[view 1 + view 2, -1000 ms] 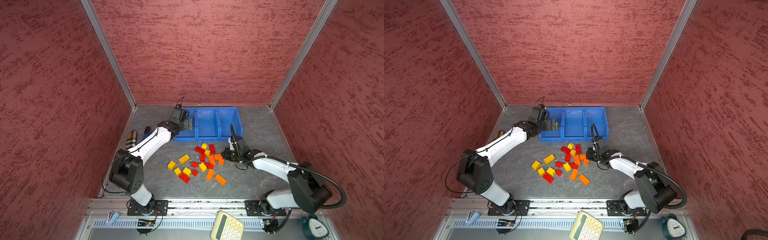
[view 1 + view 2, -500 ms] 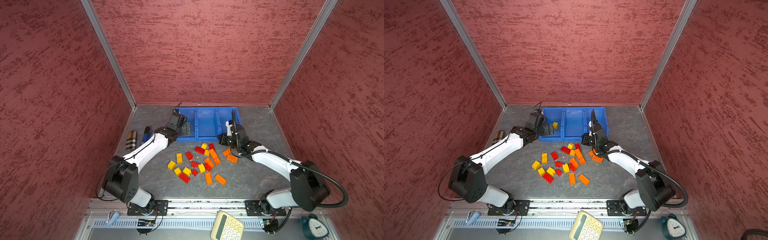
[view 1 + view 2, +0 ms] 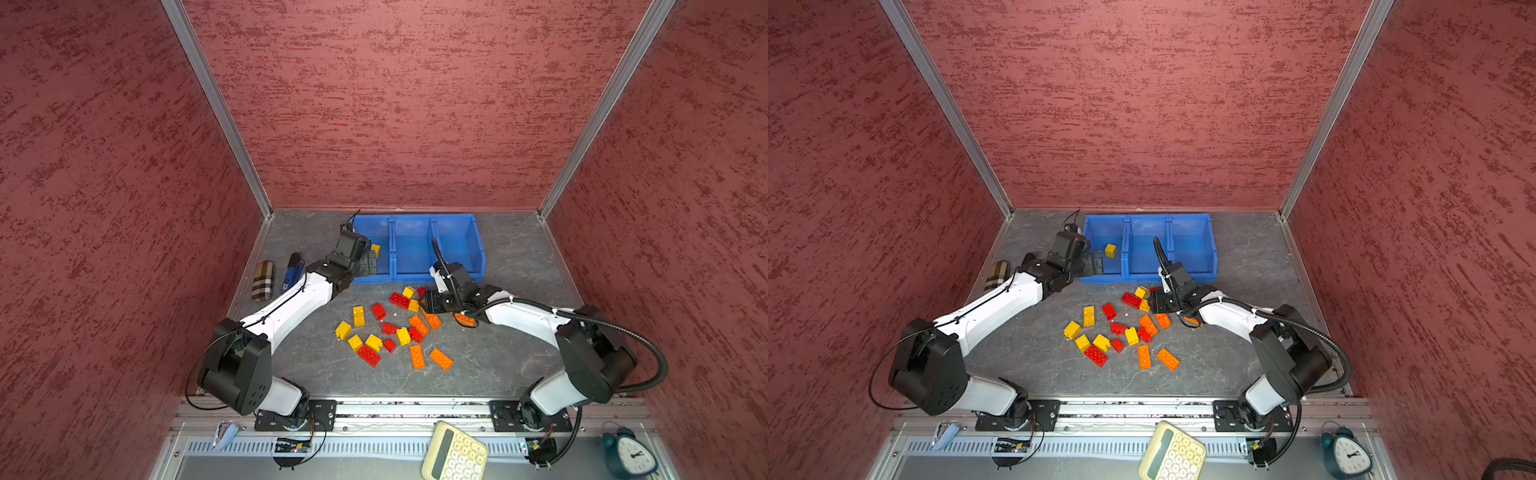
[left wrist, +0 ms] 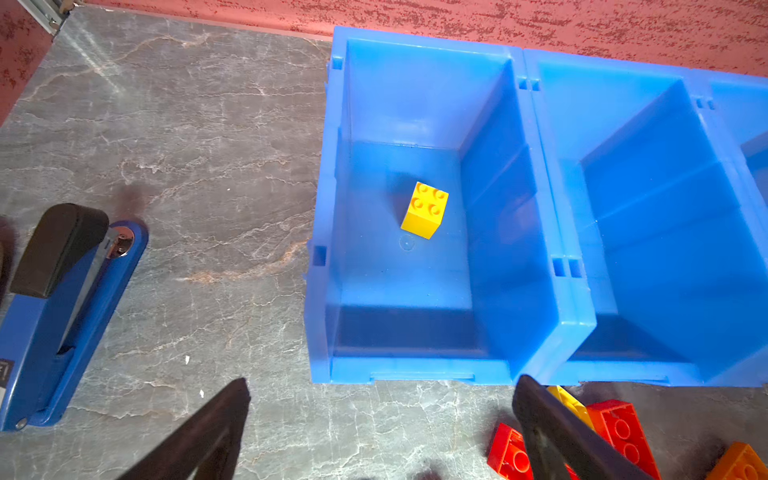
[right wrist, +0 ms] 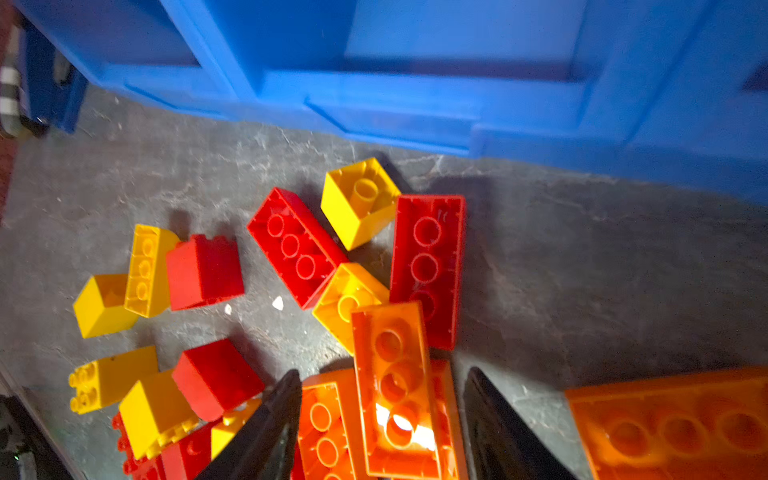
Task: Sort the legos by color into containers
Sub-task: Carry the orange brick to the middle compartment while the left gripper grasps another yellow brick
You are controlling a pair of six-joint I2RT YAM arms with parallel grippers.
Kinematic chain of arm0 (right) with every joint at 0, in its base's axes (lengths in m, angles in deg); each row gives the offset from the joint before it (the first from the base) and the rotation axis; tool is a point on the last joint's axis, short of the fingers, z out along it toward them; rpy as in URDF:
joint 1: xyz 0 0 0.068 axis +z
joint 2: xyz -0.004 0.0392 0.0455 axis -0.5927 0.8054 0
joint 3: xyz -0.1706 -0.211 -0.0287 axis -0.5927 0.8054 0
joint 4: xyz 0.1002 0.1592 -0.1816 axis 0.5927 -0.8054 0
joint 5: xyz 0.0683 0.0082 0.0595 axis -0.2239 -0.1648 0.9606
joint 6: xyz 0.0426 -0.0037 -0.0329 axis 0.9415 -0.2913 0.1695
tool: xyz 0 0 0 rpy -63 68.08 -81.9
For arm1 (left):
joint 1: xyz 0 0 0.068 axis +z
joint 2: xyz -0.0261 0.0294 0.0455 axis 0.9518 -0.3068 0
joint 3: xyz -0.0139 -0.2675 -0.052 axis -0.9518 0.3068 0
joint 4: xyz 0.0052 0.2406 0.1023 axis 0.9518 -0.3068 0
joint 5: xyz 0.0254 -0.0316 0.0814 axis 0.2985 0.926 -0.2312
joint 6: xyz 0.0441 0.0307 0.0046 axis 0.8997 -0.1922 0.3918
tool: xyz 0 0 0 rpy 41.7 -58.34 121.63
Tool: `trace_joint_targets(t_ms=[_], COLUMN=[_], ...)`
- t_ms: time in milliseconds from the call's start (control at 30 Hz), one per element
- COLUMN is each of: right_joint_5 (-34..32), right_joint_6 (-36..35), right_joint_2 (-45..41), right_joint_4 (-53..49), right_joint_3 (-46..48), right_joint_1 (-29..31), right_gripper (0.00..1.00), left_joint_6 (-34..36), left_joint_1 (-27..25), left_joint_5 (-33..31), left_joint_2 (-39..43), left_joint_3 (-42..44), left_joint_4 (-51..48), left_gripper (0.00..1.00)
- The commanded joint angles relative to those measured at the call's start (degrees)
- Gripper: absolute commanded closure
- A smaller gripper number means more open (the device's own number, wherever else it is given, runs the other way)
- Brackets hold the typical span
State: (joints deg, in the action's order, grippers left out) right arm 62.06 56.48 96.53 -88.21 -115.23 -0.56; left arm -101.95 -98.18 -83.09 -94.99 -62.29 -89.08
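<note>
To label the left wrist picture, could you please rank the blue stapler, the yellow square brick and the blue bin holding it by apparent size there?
1. Blue plastic open-top bin: the largest by far.
2. Blue and black stapler: smaller, though the picture's edge cuts part of it off.
3. Yellow square studded brick: clearly the smallest.

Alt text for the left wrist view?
One yellow lego lies inside a blue container, the open left gripper just outside its front lip. A blue stapler lies on the grey table nearby.
</note>
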Motion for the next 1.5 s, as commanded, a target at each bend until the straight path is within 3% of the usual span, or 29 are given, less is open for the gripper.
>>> trace_joint_targets(t_ms=[0,100,233,467,567,800,900,1067,1233,1367,1467], right_joint_5=[-2.0,-6.5,-7.2,-10.0,-10.5,-9.7,-9.8,-21.1,-24.4,-23.6,-23.6], right_joint_6=[-4.4,-5.0,-6.0,-5.6,-5.6,-5.4,-6.4,-6.3,-5.9,-5.3,-5.3], right_joint_2=[2.1,3.6,4.1,3.1,1.7,0.3,6.4,17.8,26.2,29.6,28.9], right_joint_4=[-4.2,-5.5,-5.5,-5.0,-5.7,-1.8,0.4,1.2,1.3,0.8,1.2], right_joint_3=[-2.7,-3.7,-4.1,-4.7,-5.1,-8.6,-14.8,-26.9,-36.4,-39.9,-39.4], right_joint_1=[1.1,2.1,2.9,3.6,3.6,3.4,3.3,2.5,1.2,0.7,0.7], right_gripper=[0.38,0.42,0.47,0.69,0.72,0.71,0.7,0.71,0.7,0.63,0.52], left_joint_6=[-0.4,-0.5,-0.6,-1.0,-1.0,-1.8,-2.4,-5.2,-8.6,-12.8,-14.3], left_joint_1=[0.2,0.2,0.4,0.3,0.4,0.4,0.4,0.4,0.5,1.0,1.2], left_joint_5=[-0.8,-0.9,-1.1,-1.5,-1.6,-1.0,-0.7,-2.3,-2.4,-2.0,0.3], left_joint_2=[-1.4,-1.9,-2.2,-2.6,-2.8,-2.5,-1.8,1.2,5.5,8.2,9.5], left_joint_3=[-0.5,-0.4,-0.4,-0.3,-0.4,0.0,0.6,3.0,7.5,11.3,13.8], left_joint_4=[0.4,0.3,0.0,-0.6,-0.8,-0.7,-1.1,-2.9,-5.3,-8.2,-9.3], left_gripper=[0.01,0.01,0.01,0.01,0.01,0.01,0.01,0.01,0.01,0.01,0.01])
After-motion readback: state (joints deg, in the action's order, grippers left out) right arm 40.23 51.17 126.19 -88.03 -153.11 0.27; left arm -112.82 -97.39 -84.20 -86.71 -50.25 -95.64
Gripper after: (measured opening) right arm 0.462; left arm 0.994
